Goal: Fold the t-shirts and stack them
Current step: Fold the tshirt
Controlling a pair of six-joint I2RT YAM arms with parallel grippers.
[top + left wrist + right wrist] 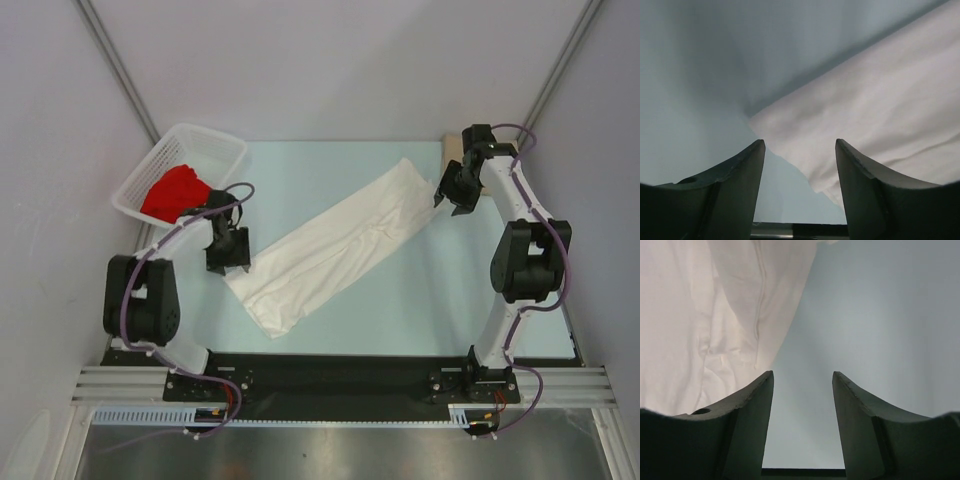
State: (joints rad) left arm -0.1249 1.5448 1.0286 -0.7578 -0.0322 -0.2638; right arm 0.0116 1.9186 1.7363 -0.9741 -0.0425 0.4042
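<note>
**Top external: white t-shirt (pixel 335 235) laid in a long strip**

Diagonal on the worktop (pixel 400 300), between both hands. Left hand (pixel 228 255) and right hand (pixel 456 193) apart, empty, one just off each end. Pinch one end's corners cleanly, lift low, fold over evenly. Red t-shirt (pixel 175 195) in the basket (pixel 225 150).

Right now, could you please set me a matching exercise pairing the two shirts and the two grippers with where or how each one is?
Things:
1. white t-shirt
2. red t-shirt
3. left gripper
4. right gripper

Places and states:
A. in the white lattice basket
B. open and empty, by the far right end of the strip
C. lying as a long diagonal strip across the middle
D. open and empty, by the near left end of the strip

Pairs: 1-C, 2-A, 3-D, 4-B
</note>
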